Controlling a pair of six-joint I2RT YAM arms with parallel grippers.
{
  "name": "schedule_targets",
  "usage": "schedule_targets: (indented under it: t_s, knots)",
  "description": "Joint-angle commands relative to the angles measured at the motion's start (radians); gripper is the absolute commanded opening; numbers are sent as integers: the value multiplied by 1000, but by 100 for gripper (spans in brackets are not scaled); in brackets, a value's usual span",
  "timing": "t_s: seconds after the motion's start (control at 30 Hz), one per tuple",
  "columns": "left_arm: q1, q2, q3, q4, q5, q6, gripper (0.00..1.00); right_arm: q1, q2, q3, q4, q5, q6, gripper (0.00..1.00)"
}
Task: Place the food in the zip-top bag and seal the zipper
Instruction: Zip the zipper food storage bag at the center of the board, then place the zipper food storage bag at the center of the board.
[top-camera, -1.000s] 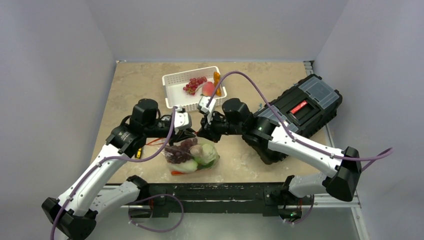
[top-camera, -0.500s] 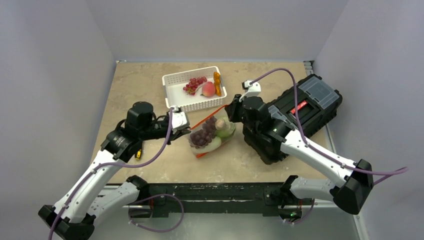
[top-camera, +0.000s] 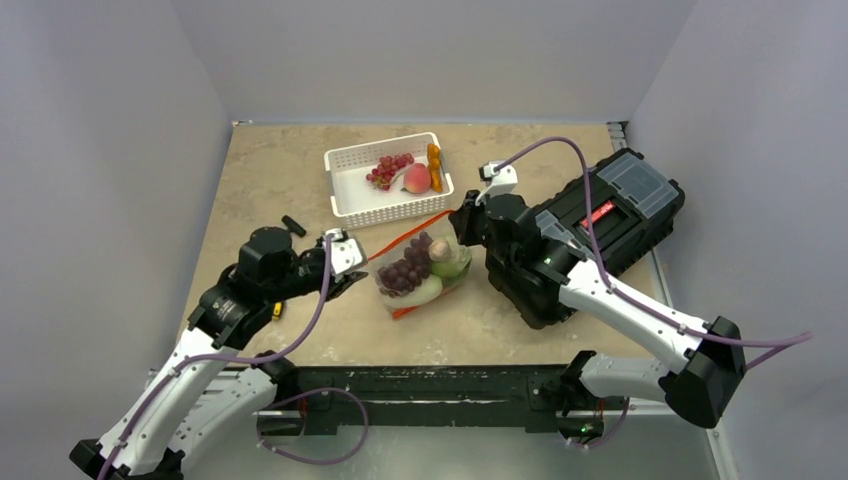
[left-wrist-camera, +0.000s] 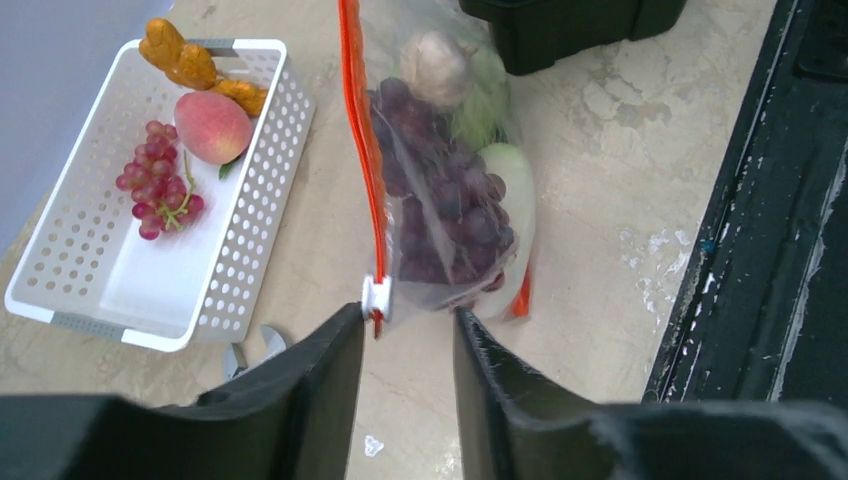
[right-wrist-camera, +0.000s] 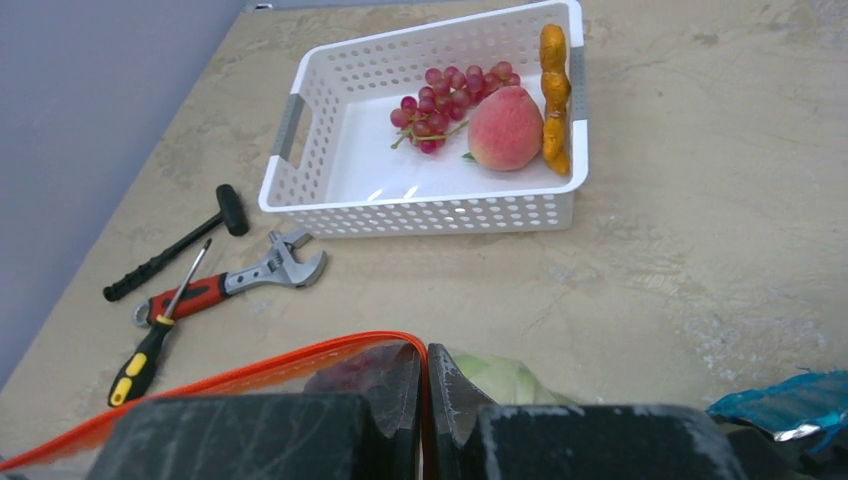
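Observation:
The zip-top bag (top-camera: 420, 272) hangs from my right gripper over mid-table with dark purple grapes (left-wrist-camera: 440, 190), a white oval piece (left-wrist-camera: 435, 65), cabbage (left-wrist-camera: 487, 105) and cucumber (left-wrist-camera: 512, 185) inside. Its red-orange zipper (left-wrist-camera: 352, 130) ends at a white tab (left-wrist-camera: 376, 296). My left gripper (left-wrist-camera: 408, 315) is open, the tab just off its left fingertip, nothing between the fingers. My right gripper (right-wrist-camera: 425, 350) is shut on the far end of the zipper (right-wrist-camera: 250, 378) by the bag's corner. Red grapes (right-wrist-camera: 445, 95), a peach (right-wrist-camera: 505, 128) and a knobbly orange piece (right-wrist-camera: 553, 90) lie in the white basket (right-wrist-camera: 420, 205).
A black toolbox (top-camera: 590, 235) stands right of the bag, under my right arm. A wrench (right-wrist-camera: 240, 278), a yellow-and-black screwdriver (right-wrist-camera: 160, 340) and a black-handled tool (right-wrist-camera: 170, 258) lie left of the basket. The table's front edge (left-wrist-camera: 720, 250) runs close to the bag.
The right gripper pulled the bag back and to the right. The left gripper then opened off the zipper tab and drew back toward the front left.

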Motion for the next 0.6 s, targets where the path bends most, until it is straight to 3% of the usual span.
schedule_targets:
  t_s: [0.0,0.1,0.17,0.43,0.57]
  knots:
    - [0,-16,2,-12,-78,-40,44,-32,-5,-9,116,-42,-100,0]
    - [1,-46,-4,22,-186,-56,59,-32,8,3,144,-76,-99,0]
    - [1,-83,-20,51,-280,-63,63,-32,21,26,151,-95,-84,0]
    - [2,-236,-91,147,-617,-58,64,-32,170,329,16,60,-178,0]
    - [2,-260,-102,158,-675,-55,64,-32,155,353,49,29,-265,0]
